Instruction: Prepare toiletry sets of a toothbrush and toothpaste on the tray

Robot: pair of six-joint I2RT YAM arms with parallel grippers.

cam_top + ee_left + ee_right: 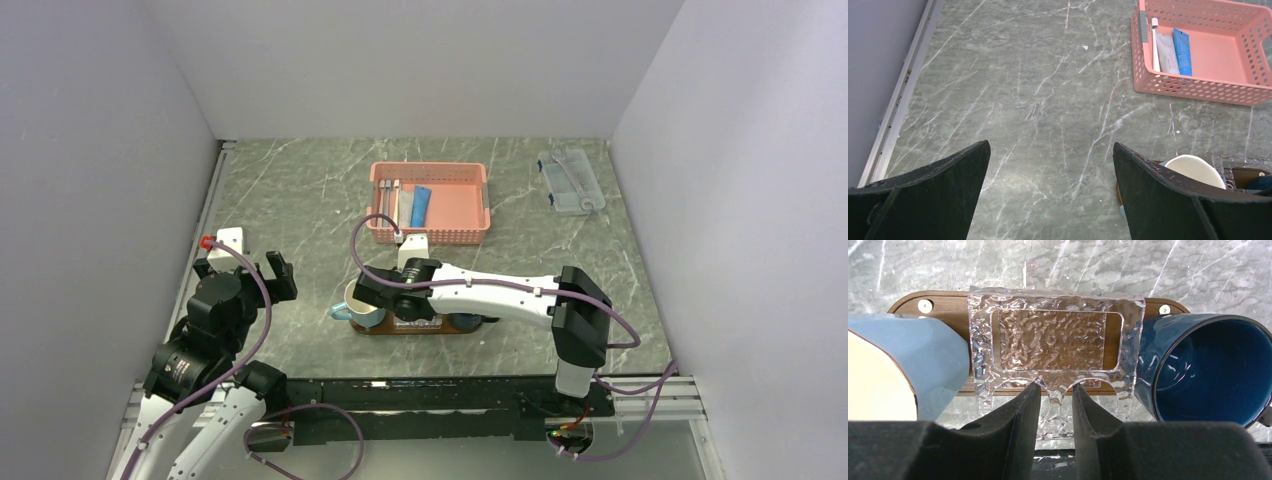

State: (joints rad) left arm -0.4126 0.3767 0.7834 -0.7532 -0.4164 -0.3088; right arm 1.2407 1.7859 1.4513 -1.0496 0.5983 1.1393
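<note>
No legible text, labels or numbers anywhere.

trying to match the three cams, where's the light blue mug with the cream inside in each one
top external: the light blue mug is left of centre, at the left end of the tray.
left wrist: only its cream rim shows, near the bottom right.
right wrist: it fills the left edge, its blue side towards the middle.
shared landmark: the dark brown tray, beside the mug in all three views.
</note>
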